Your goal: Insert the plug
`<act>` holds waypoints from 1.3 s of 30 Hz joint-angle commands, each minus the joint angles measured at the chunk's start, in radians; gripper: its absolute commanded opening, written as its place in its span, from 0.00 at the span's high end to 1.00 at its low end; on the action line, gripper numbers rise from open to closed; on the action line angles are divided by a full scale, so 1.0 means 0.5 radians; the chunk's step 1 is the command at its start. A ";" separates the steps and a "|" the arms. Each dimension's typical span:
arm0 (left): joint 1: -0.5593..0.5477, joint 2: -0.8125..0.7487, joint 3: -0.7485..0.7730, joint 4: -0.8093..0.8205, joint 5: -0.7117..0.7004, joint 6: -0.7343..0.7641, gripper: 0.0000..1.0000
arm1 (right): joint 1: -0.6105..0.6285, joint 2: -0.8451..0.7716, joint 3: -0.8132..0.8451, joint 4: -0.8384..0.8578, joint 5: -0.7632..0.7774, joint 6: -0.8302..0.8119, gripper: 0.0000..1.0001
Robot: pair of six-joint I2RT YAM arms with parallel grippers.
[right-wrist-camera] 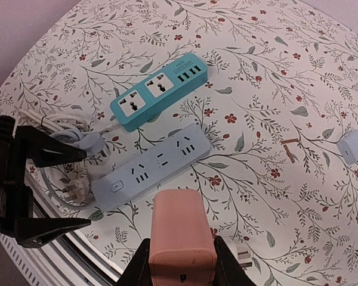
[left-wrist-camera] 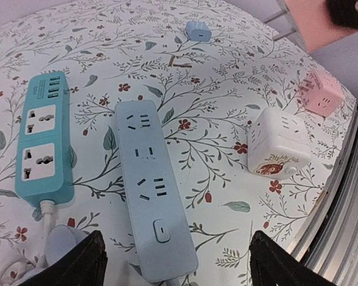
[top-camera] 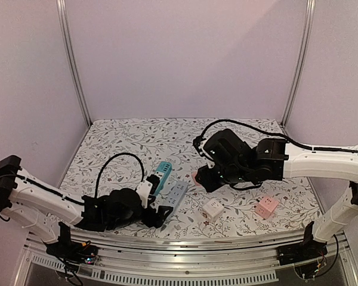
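A pink plug block [right-wrist-camera: 180, 238] is clamped between the fingers of my right gripper [right-wrist-camera: 182, 269], which is shut on it and held above the table. Just beyond it lies a pale blue power strip [right-wrist-camera: 149, 165] with its sockets facing up. In the top view the right gripper [top-camera: 206, 179] hovers just right of that strip [top-camera: 178, 193]. My left gripper [left-wrist-camera: 179, 265] is open, its two fingers standing either side of the switch end of the pale blue strip [left-wrist-camera: 149, 190] without touching it. The top view shows the left gripper [top-camera: 158, 211] at the strip's near end.
A teal power strip [left-wrist-camera: 43, 146] lies left of the pale one, its white cable coiled near the front rail [right-wrist-camera: 59, 128]. A white socket cube [left-wrist-camera: 277, 146] and a pink socket cube [left-wrist-camera: 321, 95] sit to the right. A small blue adapter [left-wrist-camera: 198, 31] lies farther back.
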 commanded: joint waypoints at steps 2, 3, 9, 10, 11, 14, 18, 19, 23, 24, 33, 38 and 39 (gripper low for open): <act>-0.092 0.304 0.186 -0.108 -0.164 0.189 0.18 | -0.155 0.156 0.200 -0.186 -0.181 -0.269 1.00; -0.092 0.364 0.221 -0.124 -0.181 0.203 0.18 | -0.185 0.193 0.229 -0.206 -0.212 -0.325 1.00; -0.079 0.569 0.441 -0.329 -0.322 0.188 0.18 | -0.271 0.295 0.404 -0.382 -0.279 -0.580 1.00; -0.066 0.579 0.451 -0.341 -0.310 0.183 0.19 | -0.271 0.318 0.438 -0.424 -0.275 -0.606 1.00; -0.047 0.582 0.447 -0.340 -0.291 0.175 0.19 | -0.273 0.332 0.467 -0.462 -0.286 -0.652 1.00; 0.006 0.561 0.407 -0.306 -0.167 0.164 0.23 | -0.272 0.395 0.551 -0.576 -0.355 -0.836 1.00; 0.017 0.546 0.376 -0.272 0.025 0.200 0.25 | -0.271 0.472 0.646 -0.699 -0.231 -1.158 1.00; 0.016 0.556 0.373 -0.260 0.053 0.201 0.26 | -0.273 0.484 0.652 -0.709 -0.229 -1.261 1.00; 0.019 0.611 0.345 -0.179 0.057 0.183 0.27 | -0.273 0.532 0.646 -0.763 -0.297 -1.703 1.00; 0.021 0.626 0.343 -0.161 0.048 0.183 0.27 | -0.278 0.539 0.646 -0.765 -0.277 -1.826 1.00; 0.070 0.746 0.408 -0.224 -0.081 0.197 0.31 | -0.316 0.610 0.801 -0.884 -0.224 -2.215 1.00; 0.093 0.804 0.460 -0.327 -0.184 0.224 0.31 | -0.373 0.557 0.807 -0.896 -0.214 -2.233 1.00; 0.098 0.816 0.479 -0.362 -0.199 0.225 0.30 | -0.386 0.539 0.803 -0.899 -0.214 -2.235 1.00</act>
